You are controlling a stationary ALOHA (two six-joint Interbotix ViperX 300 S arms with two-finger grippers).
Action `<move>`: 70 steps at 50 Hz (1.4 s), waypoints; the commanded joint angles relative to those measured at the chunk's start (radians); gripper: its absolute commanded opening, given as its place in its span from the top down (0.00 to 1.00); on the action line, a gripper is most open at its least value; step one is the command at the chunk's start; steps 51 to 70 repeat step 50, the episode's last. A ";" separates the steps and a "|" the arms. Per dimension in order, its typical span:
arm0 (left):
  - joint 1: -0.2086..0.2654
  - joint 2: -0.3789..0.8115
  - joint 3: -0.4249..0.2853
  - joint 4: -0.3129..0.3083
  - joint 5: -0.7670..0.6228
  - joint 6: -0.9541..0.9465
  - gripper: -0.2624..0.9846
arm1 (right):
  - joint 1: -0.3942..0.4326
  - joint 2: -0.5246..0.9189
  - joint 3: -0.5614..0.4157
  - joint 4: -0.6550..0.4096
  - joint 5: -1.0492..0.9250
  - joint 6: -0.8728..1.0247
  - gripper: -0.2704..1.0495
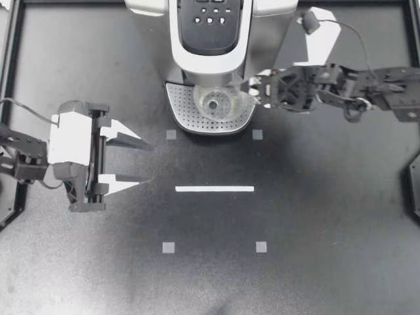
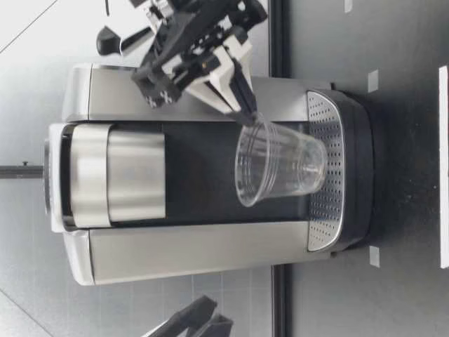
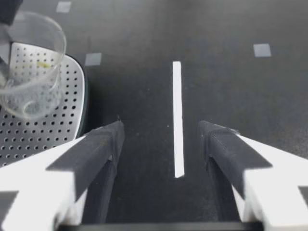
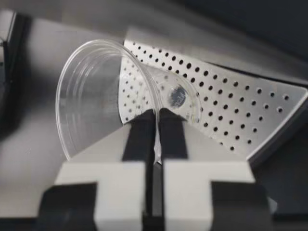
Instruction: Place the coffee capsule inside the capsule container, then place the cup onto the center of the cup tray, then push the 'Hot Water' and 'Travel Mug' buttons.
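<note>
A clear plastic cup (image 1: 215,102) is over the perforated cup tray (image 1: 187,111) of the coffee machine (image 1: 210,39). My right gripper (image 1: 251,92) is shut on the cup's rim, one finger inside and one outside, as the right wrist view shows with the gripper (image 4: 155,115) and the cup (image 4: 96,96). In the low view the cup (image 2: 280,165) tilts slightly, its base at or just above the tray (image 2: 326,210). My left gripper (image 1: 152,163) stands open over bare table, well to the left of the tray. No capsule is in view.
The machine's buttons (image 1: 210,16) are on its top panel. A white tape line (image 1: 214,189) and small grey square markers (image 1: 168,247) lie on the dark table in front of the machine. Black frame rails (image 1: 10,65) border the table.
</note>
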 commanded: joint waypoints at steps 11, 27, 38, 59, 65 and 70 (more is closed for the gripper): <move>0.003 -0.014 -0.011 -0.002 -0.005 0.003 0.37 | 0.003 -0.003 -0.038 -0.003 0.011 -0.002 0.73; 0.002 -0.014 -0.009 -0.002 -0.006 0.003 0.37 | -0.003 0.006 -0.041 -0.003 0.014 0.002 0.69; 0.002 -0.014 -0.011 -0.002 -0.005 0.003 0.37 | -0.003 0.006 -0.046 -0.003 0.014 0.002 0.59; 0.002 -0.014 -0.009 -0.002 -0.005 0.003 0.37 | -0.003 0.003 -0.048 -0.003 0.018 0.002 0.50; 0.002 -0.014 -0.009 -0.002 -0.005 0.003 0.37 | -0.003 0.003 -0.048 -0.003 0.018 0.002 0.50; 0.002 -0.014 -0.009 -0.002 -0.005 0.003 0.37 | -0.003 0.003 -0.048 -0.003 0.018 0.002 0.50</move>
